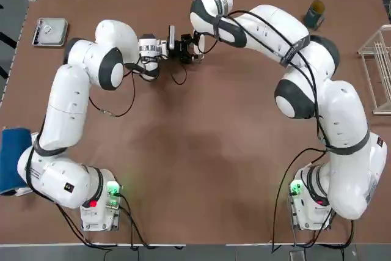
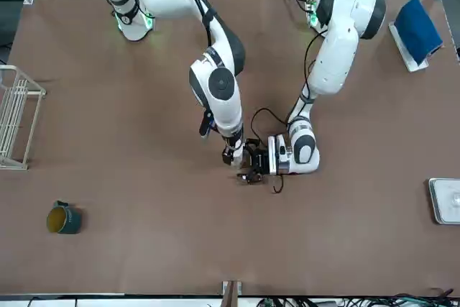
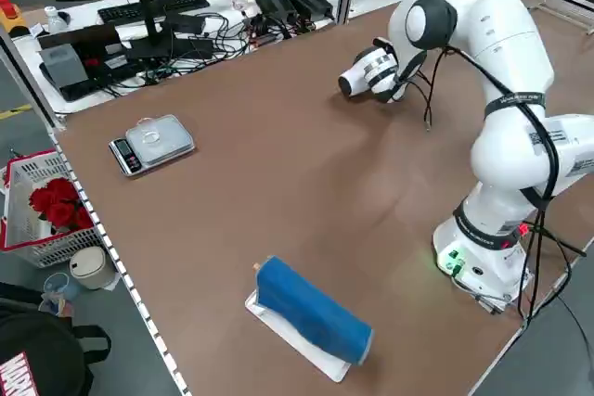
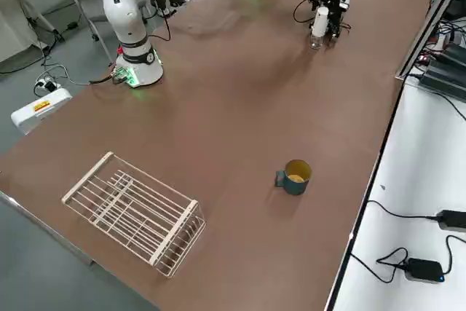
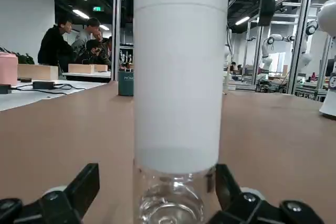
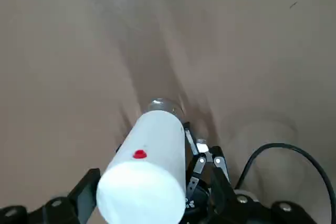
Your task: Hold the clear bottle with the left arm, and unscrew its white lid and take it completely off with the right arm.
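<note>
The clear bottle [image 5: 170, 203] stands upright on the brown table at the far middle, and the tall white lid [image 5: 178, 66] sits on top of it. My left gripper [image 1: 183, 47] reaches in low from the left, its fingers [image 5: 86, 187] open on either side of the glass, with table showing in the gap on one side. My right gripper [image 1: 197, 44] comes down from above. Its fingers [image 6: 86, 195] stand on either side of the white lid [image 6: 152, 166], open, with space on one side. In the right side view the white lid [image 4: 318, 21] shows below my right gripper.
A teal mug with a yellowish top [image 1: 315, 13] stands at the far right. A wire rack [image 1: 379, 68] lies at the right edge, a small scale [image 1: 50, 31] at the far left and a blue roll [image 1: 12, 160] at the left edge. People stand beyond the table.
</note>
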